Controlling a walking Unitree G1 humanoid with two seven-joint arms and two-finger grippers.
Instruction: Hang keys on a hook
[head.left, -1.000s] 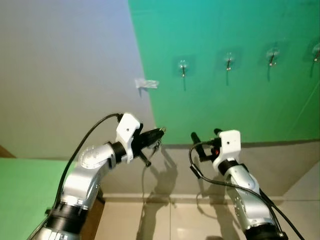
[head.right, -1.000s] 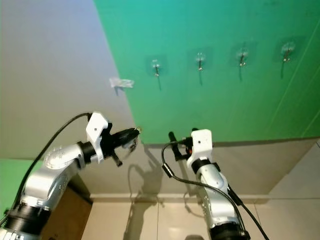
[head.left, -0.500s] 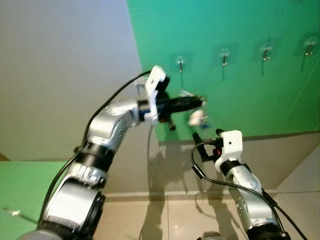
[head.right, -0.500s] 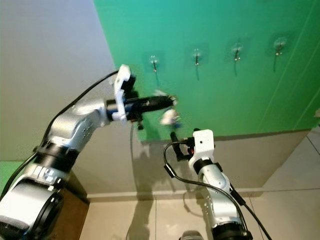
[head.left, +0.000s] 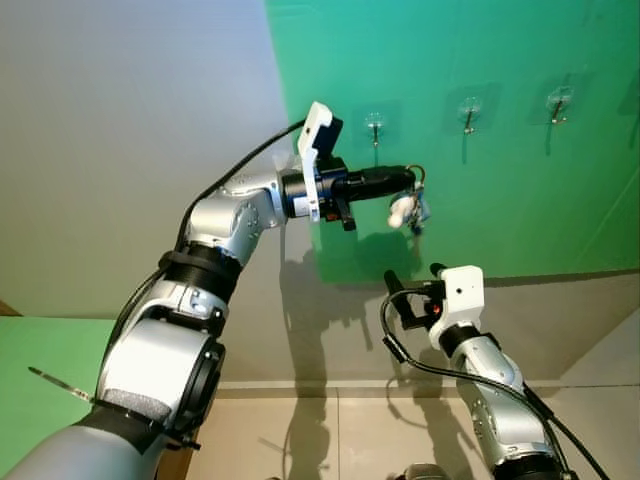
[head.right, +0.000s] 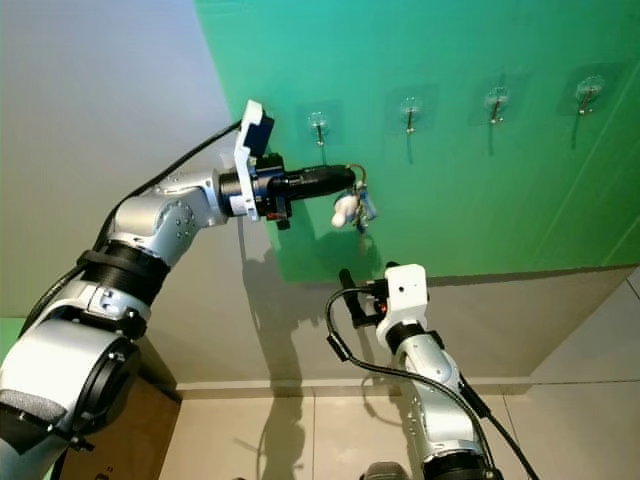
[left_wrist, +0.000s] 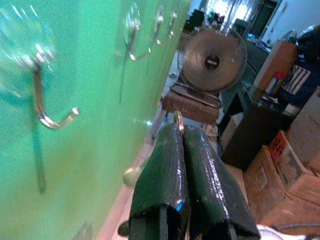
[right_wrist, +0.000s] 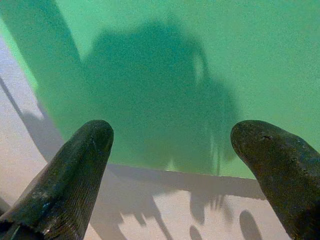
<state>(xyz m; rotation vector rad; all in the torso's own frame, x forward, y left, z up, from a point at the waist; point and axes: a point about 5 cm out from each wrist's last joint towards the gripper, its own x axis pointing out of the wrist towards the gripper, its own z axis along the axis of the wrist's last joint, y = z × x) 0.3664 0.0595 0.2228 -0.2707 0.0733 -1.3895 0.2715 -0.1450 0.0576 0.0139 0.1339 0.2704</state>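
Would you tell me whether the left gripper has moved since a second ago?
Yes. The left gripper has risen from the green panel's bottom edge to just below the hooks.

The left arm is raised and stretched out level toward the right, its wrist turned so the camera mount sits on top. The left gripper (head.left: 408, 177) is pressed shut at the fingertips. The right arm is held lower, forearm angled upward, with the right gripper (head.left: 412, 273) spread wide.
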